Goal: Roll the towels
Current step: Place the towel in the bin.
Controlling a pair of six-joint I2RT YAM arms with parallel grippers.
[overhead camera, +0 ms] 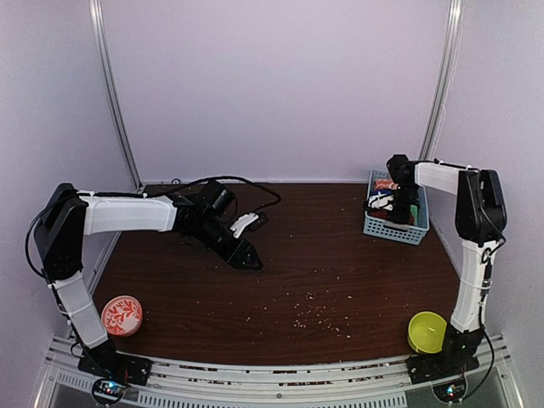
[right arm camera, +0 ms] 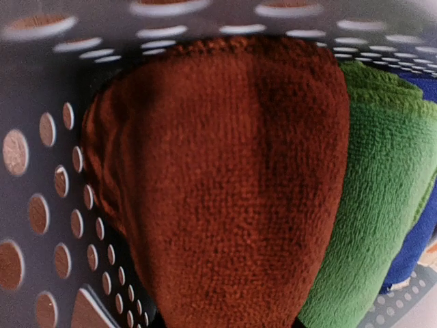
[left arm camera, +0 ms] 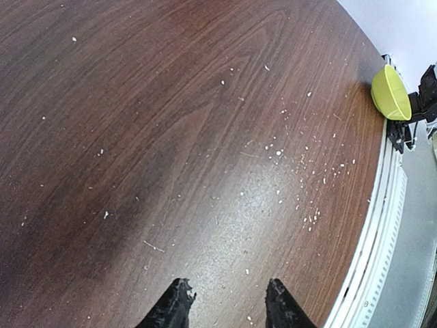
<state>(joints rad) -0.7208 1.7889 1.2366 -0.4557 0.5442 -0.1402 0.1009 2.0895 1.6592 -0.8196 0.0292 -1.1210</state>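
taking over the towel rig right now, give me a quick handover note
Left gripper: open, empty, hovering over the table.
Right gripper: down inside the blue basket, close against the towels; its grip is not visible.
Rust-red towel and green towel: side by side in the basket, rolled up, with a blue cloth beyond the green.
Done: no towel is out on the table.
Left: probably just let go of the rust-red one in the basket.
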